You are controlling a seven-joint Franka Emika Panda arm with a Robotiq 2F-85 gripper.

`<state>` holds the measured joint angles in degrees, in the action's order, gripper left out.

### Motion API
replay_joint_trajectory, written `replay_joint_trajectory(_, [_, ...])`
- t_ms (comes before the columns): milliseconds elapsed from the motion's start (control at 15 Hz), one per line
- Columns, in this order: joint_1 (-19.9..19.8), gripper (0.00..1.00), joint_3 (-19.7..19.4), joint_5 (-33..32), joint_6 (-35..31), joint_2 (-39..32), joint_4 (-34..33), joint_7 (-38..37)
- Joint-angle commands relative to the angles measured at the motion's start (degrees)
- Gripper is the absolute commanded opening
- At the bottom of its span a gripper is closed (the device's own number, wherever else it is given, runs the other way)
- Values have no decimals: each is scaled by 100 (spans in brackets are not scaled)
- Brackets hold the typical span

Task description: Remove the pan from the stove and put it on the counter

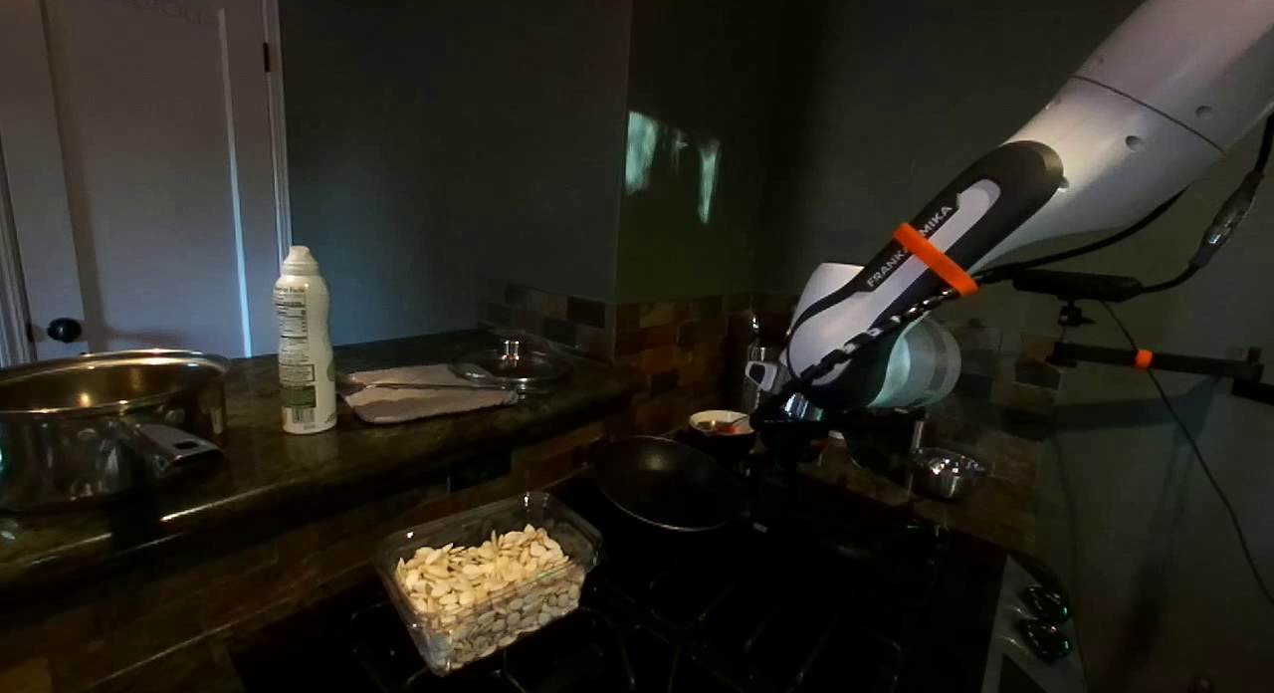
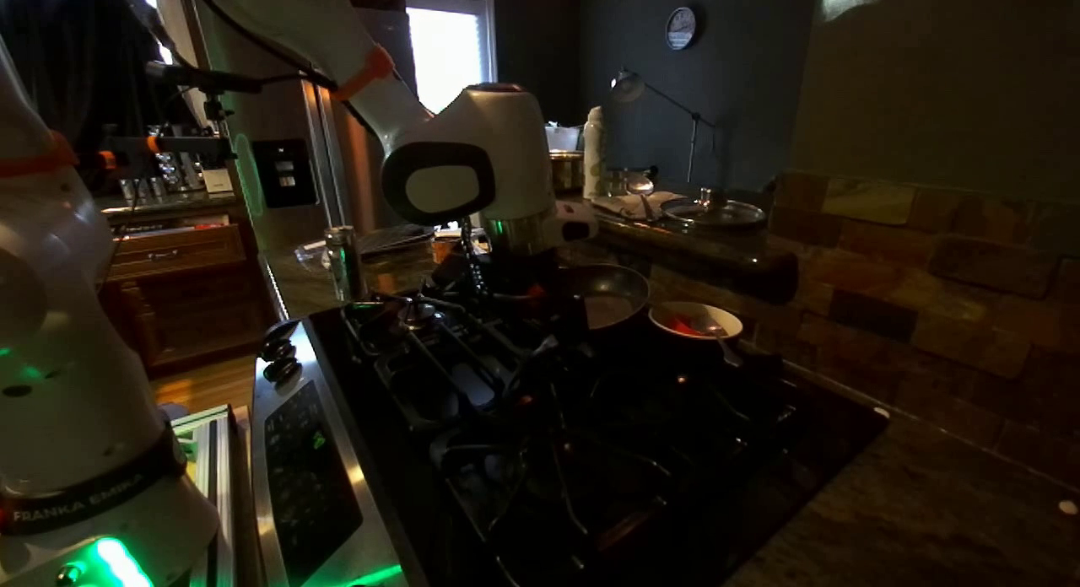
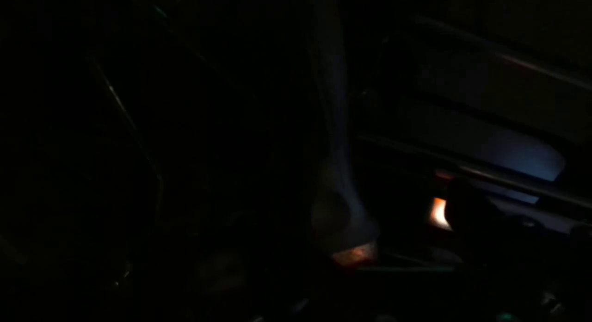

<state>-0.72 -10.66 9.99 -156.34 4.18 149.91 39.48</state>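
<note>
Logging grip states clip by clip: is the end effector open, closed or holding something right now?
End effector: cannot tell whether open, closed or holding anything; too dark to make out in any view.

The Robotiq gripper (image 2: pixel 529 295) hung pointing down, its jaws too dark to read. Directly above it sat the Panda wrist (image 2: pixel 506 153); the white forearm (image 1: pixel 985 200) slanted up from there, the green-lit base (image 2: pixel 143 528) well apart.
</note>
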Motion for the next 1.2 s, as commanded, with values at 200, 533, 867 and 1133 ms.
replay_joint_trajectory(200, [-134, 35, 124, -40, -289, -95, 15, -34])
replay_joint_trajectory(533, [-111, 22, 182, 35, -218, 128, 68, -69])
replay_joint_trajectory(867, [-31, 22, 199, 40, 271, 986, 198, -78])
replay_joint_trajectory(1133, [-31, 22, 61, -37, 735, 1584, 189, -206])
